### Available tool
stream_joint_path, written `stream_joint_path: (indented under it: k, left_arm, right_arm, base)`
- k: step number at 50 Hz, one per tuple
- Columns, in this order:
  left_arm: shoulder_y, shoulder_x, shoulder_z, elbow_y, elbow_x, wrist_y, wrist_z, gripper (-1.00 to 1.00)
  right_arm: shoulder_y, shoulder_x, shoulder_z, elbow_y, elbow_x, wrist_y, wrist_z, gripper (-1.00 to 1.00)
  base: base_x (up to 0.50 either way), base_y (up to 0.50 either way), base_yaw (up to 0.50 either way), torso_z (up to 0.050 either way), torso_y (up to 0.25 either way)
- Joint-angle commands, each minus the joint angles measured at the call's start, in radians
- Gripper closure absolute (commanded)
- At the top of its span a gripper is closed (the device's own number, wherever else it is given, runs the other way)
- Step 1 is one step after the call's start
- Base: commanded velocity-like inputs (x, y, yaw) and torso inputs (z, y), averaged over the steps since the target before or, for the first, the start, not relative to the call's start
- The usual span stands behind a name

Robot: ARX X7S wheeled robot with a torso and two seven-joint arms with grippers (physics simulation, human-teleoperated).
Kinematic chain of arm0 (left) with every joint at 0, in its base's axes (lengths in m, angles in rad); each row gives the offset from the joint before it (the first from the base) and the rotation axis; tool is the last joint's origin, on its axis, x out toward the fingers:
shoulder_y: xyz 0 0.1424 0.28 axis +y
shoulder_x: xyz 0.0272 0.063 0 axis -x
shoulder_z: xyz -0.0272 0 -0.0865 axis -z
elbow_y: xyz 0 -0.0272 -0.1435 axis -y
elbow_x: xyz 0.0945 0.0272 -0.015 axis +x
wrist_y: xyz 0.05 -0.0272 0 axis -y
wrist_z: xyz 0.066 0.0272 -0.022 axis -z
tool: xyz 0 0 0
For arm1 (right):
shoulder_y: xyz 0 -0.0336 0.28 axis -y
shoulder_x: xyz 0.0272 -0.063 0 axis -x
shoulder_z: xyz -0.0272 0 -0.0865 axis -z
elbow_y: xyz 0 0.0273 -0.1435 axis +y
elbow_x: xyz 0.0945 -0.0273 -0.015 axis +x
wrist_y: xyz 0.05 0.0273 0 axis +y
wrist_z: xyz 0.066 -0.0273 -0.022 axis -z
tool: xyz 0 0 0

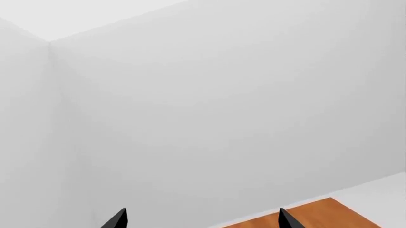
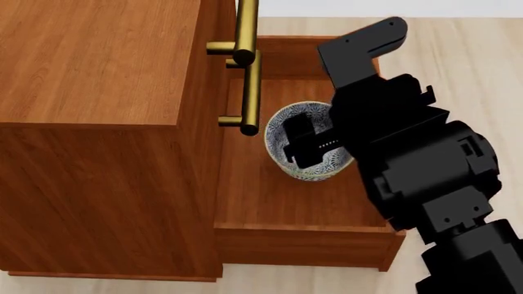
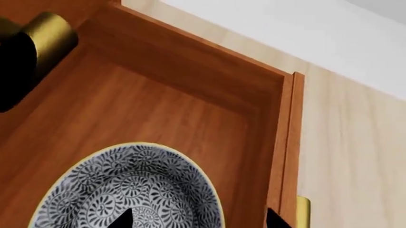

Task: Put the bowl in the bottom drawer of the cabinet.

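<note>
While upright, mouth up, the bowl [image 2: 309,142] sits inside the bottom drawer [image 2: 304,236], below brass handles [image 2: 247,67]; right gripper [image 2: 308,142] straddles its rim, grip unclear; left gripper [image 1: 201,219] open, empty.

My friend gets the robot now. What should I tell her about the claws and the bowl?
Right claw: down over the bowl, one finger inside it and one outside; whether it grips the rim cannot be told.
Left claw: open, holding nothing, facing the wall.
The bowl is inside the pulled-out bottom drawer of the cabinet; whether it rests on the drawer floor is unclear.
Done: drawer open, bowl brought into it.
Left: make sure the bowl is set down, let go, lift the arm out. Closing the drawer is probably sensible.
</note>
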Motion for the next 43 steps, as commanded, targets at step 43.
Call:
stream_joint_path:
  k: [43]
  left_arm:
    - [-0.013,0.004,0.011,0.006,-0.014,-0.006,-0.009,-1.00]
  right_arm:
    - [-0.078,0.261,0.229,-0.465,0.203,0.203,0.208,-1.00]
  base:
    - [0.00,0.00,0.00,0.000,0.000]
